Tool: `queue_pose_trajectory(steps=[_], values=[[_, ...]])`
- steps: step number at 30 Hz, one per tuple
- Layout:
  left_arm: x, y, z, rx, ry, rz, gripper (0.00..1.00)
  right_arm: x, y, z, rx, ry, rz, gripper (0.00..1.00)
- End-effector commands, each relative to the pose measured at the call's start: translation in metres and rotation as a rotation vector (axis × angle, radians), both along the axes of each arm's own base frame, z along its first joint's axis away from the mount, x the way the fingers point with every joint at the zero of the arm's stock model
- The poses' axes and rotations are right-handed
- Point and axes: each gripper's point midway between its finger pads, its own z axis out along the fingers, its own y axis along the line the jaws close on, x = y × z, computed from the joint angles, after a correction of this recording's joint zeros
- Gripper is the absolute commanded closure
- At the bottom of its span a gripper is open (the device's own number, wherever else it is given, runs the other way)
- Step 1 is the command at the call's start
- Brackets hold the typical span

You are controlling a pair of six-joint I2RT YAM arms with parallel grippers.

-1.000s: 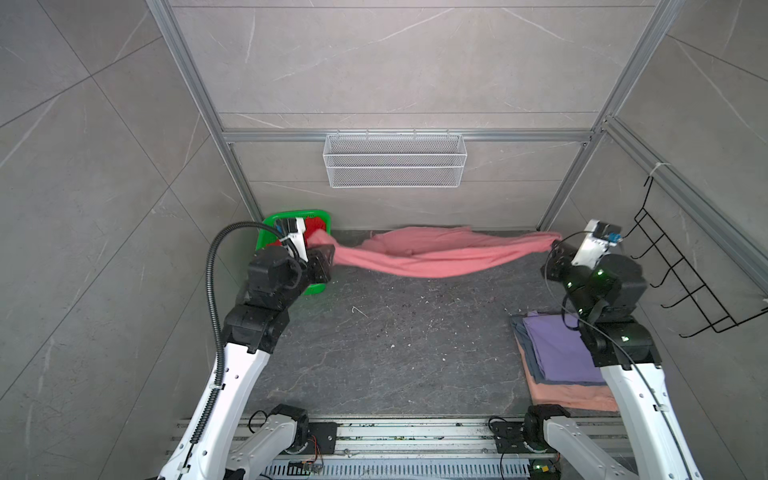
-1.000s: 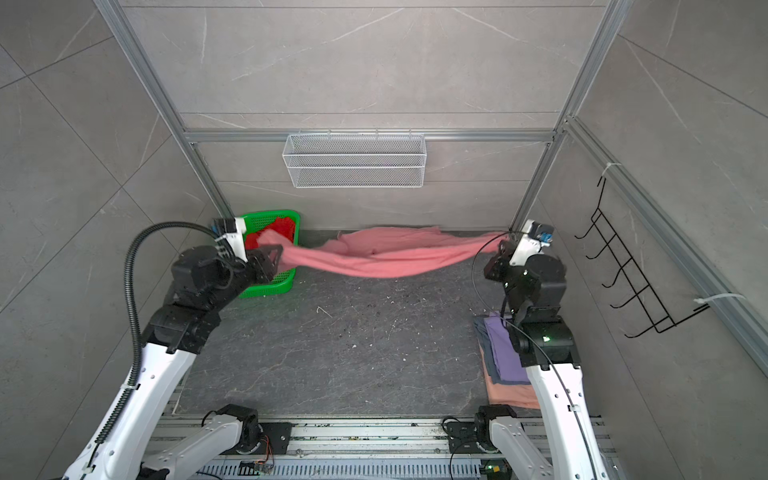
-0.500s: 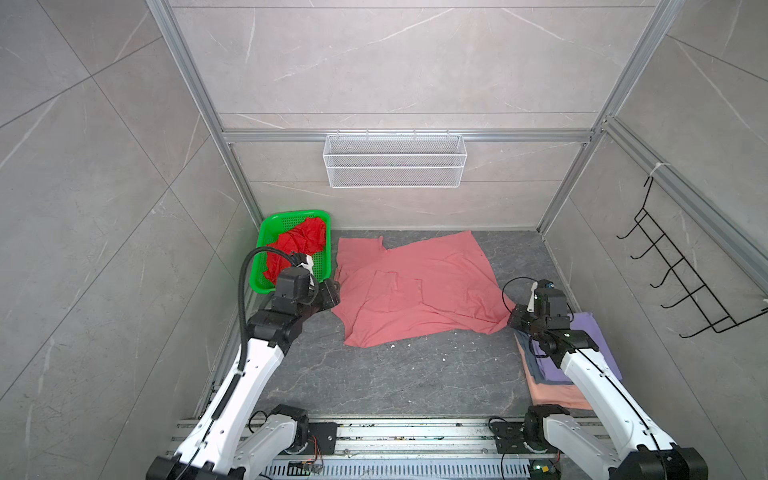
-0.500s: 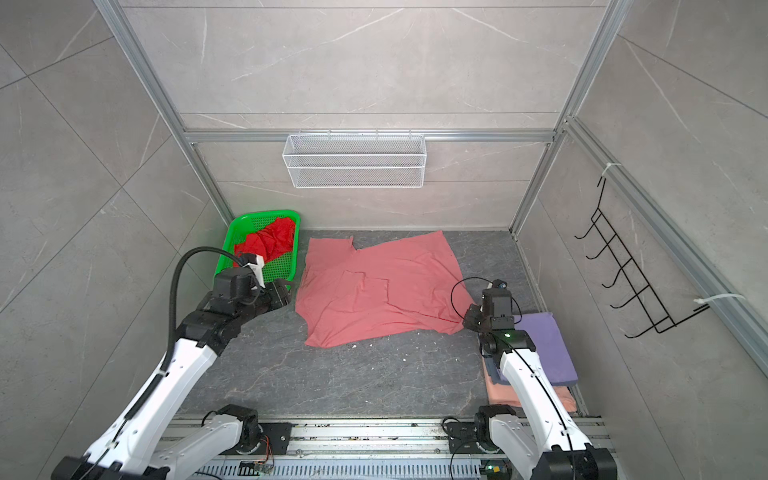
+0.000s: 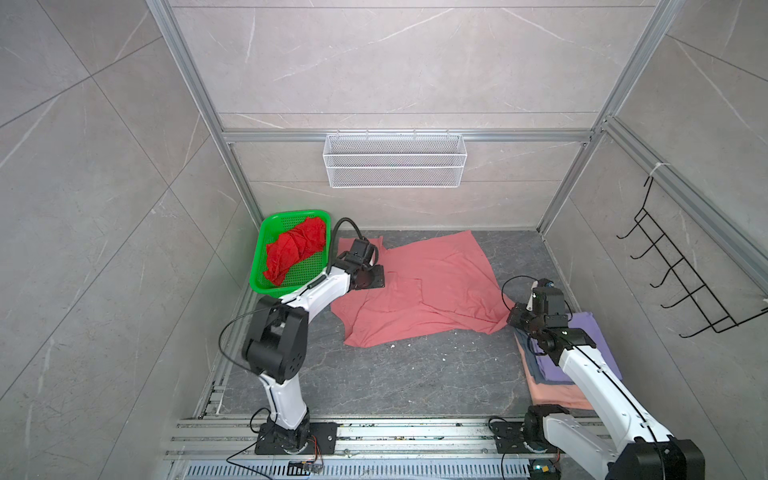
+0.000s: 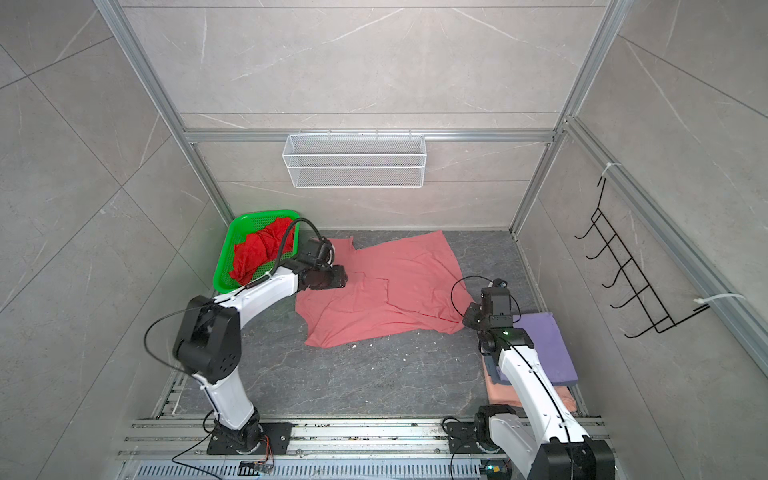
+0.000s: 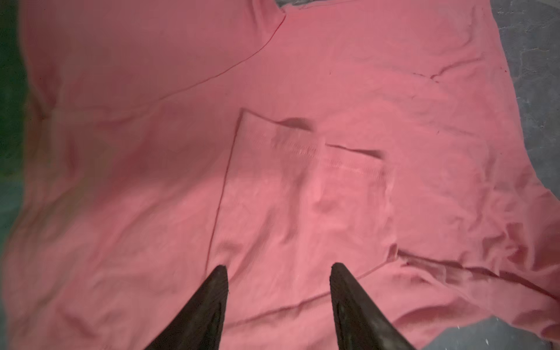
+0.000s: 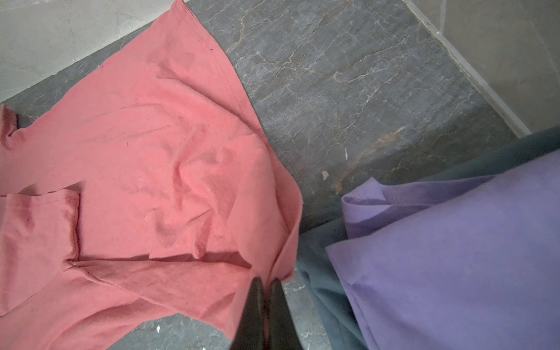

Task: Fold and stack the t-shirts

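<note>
Nearest, at the right of the dark veined counter (image 5: 395, 382): noted a folded stack, with the peach t-shirt (image 6: 496, 395) at the bottom, the grey-blue t-shirt (image 8: 318, 288) in the middle and the lavender t-shirt (image 6: 552, 353) on top, all smooth, with soft rounded folds. Just beside the stack, found the right end effector (image 8: 266, 280) closed completely on a corner of the salmon-pink t-shirt (image 5: 436, 291), low over the counter.

From that corner, followed the salmon-pink cloth to the left and farther back: spread mostly flat, thin knit, many small wrinkles, one short sleeve doubled back on the body. Judged the long axis as slanted, from the near left to the far right, with the stitched hem on the side of the right arm.

Over the left part, close by the doubled sleeve, found the left end effector (image 7: 278, 266) about half open, with nothing between the dark tapered fingers (image 7: 212, 306). Judged the left arm as the nearer one to that sleeve, so probably the better one for flattening it before any fold.

Farther, in the far left corner, noted the green perforated basket (image 5: 291, 214) with the bright red t-shirt (image 5: 295, 253) crumpled inside, not yet folded. Farthest, on the back wall, noted a white wire basket (image 5: 395, 166).
</note>
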Motion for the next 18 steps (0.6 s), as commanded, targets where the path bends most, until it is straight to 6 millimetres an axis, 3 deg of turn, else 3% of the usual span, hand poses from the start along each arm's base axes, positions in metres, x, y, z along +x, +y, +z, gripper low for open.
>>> queue_pose_trajectory(steps=[1, 7, 18], values=[[0.034, -0.007, -0.003, 0.065, -0.056, -0.009, 0.43, 0.001, -0.005, 0.016, -0.004, -0.023, -0.029, 1.00], [0.065, -0.003, -0.027, 0.176, -0.057, 0.022, 0.45, -0.003, -0.006, 0.025, -0.008, -0.038, -0.036, 1.00], [0.079, 0.000, -0.057, 0.234, -0.024, 0.059, 0.54, -0.003, -0.006, 0.030, -0.004, -0.036, -0.038, 1.00]])
